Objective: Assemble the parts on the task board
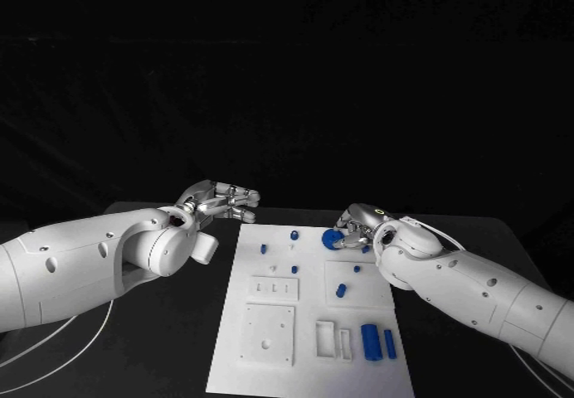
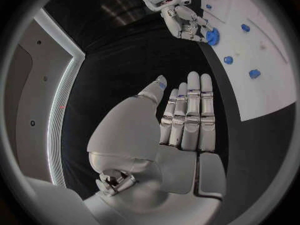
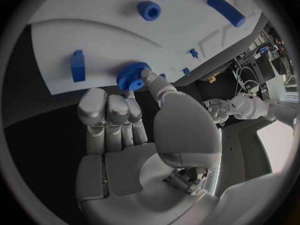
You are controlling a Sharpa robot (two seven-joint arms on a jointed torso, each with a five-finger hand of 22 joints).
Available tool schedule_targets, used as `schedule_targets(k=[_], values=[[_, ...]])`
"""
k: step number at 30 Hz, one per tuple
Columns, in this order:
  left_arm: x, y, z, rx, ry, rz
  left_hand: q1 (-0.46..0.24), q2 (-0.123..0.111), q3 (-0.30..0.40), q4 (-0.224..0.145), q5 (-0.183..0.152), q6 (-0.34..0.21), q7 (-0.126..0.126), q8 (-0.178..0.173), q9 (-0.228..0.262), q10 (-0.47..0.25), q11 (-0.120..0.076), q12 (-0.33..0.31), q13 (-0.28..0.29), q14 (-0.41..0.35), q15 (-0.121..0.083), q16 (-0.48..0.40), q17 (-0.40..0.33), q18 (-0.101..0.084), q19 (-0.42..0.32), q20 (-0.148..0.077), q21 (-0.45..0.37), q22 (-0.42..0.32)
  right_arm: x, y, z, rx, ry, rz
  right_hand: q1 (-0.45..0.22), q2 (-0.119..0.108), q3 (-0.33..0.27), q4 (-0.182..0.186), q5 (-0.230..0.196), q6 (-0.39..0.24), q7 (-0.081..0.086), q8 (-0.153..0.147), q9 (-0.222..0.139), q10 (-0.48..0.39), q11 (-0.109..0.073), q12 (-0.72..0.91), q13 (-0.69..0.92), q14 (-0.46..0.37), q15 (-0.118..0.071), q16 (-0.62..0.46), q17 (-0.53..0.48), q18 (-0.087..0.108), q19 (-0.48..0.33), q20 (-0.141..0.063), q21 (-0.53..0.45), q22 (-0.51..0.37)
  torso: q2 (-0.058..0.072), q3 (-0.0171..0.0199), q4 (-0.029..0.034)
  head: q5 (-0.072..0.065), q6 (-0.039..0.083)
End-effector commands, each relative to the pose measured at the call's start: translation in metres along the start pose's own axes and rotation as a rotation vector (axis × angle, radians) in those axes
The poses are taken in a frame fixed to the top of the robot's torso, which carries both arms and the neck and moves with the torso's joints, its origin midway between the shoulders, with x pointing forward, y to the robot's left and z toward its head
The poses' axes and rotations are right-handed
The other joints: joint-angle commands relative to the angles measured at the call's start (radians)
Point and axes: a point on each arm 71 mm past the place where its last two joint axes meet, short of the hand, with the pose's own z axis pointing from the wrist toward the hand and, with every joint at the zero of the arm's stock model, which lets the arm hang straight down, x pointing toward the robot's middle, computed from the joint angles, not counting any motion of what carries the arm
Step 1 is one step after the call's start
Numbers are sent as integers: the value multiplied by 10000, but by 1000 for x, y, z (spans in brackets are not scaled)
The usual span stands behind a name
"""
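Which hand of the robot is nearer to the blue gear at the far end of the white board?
The right hand: its fingers hold the blue gear at the far right part of the white board. The left hand is off the board's far left corner, apart from the gear, holding nothing.

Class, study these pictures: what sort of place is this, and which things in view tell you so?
Most likely a robotics lab or test bench. A white task board with cut-out slots and small blue parts lies on a black table; the right hand holds a blue gear, and the left hand hovers beside the board.
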Motion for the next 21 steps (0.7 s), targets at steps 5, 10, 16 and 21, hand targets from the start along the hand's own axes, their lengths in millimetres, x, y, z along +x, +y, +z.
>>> schedule_targets(k=[5, 10, 16, 21], values=[[2, -1, 0, 58, 142, 4, -90, 20, 19, -27, 38, -56, 21, -5, 11, -81, 21, -55, 13, -75, -3, 53, -8, -39, -67, 18, 39, 12, -17, 23, -8, -517, -1563, -275, -33, -95, 237, 2, 159, 132, -8, 37, 22, 182, -16, 111, 166, 6, -61, 68, -6, -97, 415, -85, 118, 1179, -10, -14, -14, 8, 40], [1, -1, -1, 57, 132, 3, -90, 20, 19, -27, 38, -56, 21, -5, 11, -81, 21, -55, 13, -75, -3, 53, -8, -39, -67, 18, 39, 12, -20, 38, -13, -899, -1745, -218, -38, -97, 269, 5, 183, 145, -12, 37, 23, 204, -15, 141, 204, 5, -64, 76, -4, -100, 416, -86, 140, 1183, 4, -18, -7, 31, 78], [2, -1, -1, 55, 139, -1, -90, 20, 19, -27, 38, -56, 21, -5, 11, -81, 21, -55, 13, -75, -3, 53, -8, -39, -67, 18, 39, 12, -11, 53, -13, -1241, -1533, -323, -65, -122, 298, 40, 86, 132, -9, 38, 22, 189, -9, 97, 222, 1, -57, 71, -34, -108, 400, -80, 153, 1183, 8, -15, 7, 69, 101], [4, -1, -1, 59, 178, -5, -90, 20, 19, -27, 38, -56, 21, -5, 11, -81, 21, -55, 13, -75, -3, 53, -8, -39, -67, 18, 39, 12, 3, 64, -11, -1469, -1223, -569, -43, -127, 292, 35, 36, 138, -11, 38, 22, 189, -8, 89, 226, -4, -58, 63, -49, -109, 399, -81, 164, 1184, 27, -8, 47, 51, 116]])
